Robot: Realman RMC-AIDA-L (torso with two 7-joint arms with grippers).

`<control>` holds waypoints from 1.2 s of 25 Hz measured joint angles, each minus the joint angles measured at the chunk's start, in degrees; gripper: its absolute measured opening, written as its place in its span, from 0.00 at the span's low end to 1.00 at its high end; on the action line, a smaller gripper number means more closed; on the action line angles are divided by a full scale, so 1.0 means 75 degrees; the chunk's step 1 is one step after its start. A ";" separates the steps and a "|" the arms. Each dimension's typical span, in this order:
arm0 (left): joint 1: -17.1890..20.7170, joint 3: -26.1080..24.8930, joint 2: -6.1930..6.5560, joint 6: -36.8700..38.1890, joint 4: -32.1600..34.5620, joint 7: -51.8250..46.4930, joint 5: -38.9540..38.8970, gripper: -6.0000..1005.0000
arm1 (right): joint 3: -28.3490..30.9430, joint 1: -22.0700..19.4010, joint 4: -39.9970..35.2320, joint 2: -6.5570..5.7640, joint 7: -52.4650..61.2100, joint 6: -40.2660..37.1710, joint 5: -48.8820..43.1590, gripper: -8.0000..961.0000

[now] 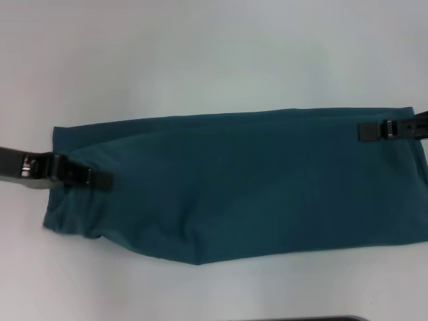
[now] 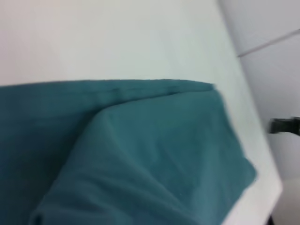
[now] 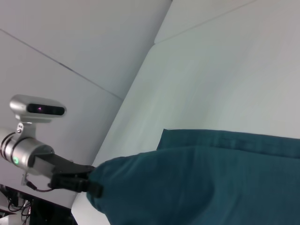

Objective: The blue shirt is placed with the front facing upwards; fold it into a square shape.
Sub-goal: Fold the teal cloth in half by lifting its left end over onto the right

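The blue shirt lies folded into a long band across the white table, plain side up, with no lettering showing. My left gripper reaches in from the left and is shut on the band's left end. In the right wrist view that end bulges up off the table where the left gripper pinches it. My right gripper comes in from the right over the band's far right edge. The left wrist view shows a raised fold of the shirt, with the right gripper beyond its far end.
White table surrounds the shirt on the far and near sides. Its edge runs just past the shirt's right end. A dark object shows at the near edge. The left arm's wrist camera sits above its gripper.
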 joint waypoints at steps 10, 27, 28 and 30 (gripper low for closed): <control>-0.0053 -0.0003 0.0360 -0.1243 0.0892 -0.0398 0.1281 0.06 | 0.0002 0.0000 0.0000 0.0000 -0.0048 0.0000 0.0001 0.93; 0.0401 -0.0347 0.0275 -0.1082 -0.0070 -0.0099 0.1434 0.29 | 0.0002 0.0005 0.0000 0.0000 -0.0033 -0.0004 0.0032 0.93; 0.0451 -0.0431 0.0293 -0.1048 -0.0167 -0.0126 0.1448 0.32 | 0.0001 0.0005 0.0000 0.0000 -0.0035 -0.0004 0.0032 0.93; 0.0554 -0.0736 0.0357 -0.0911 -0.0345 -0.0136 0.1449 0.39 | 0.0002 0.0007 0.0000 0.0000 -0.0033 -0.0002 0.0037 0.93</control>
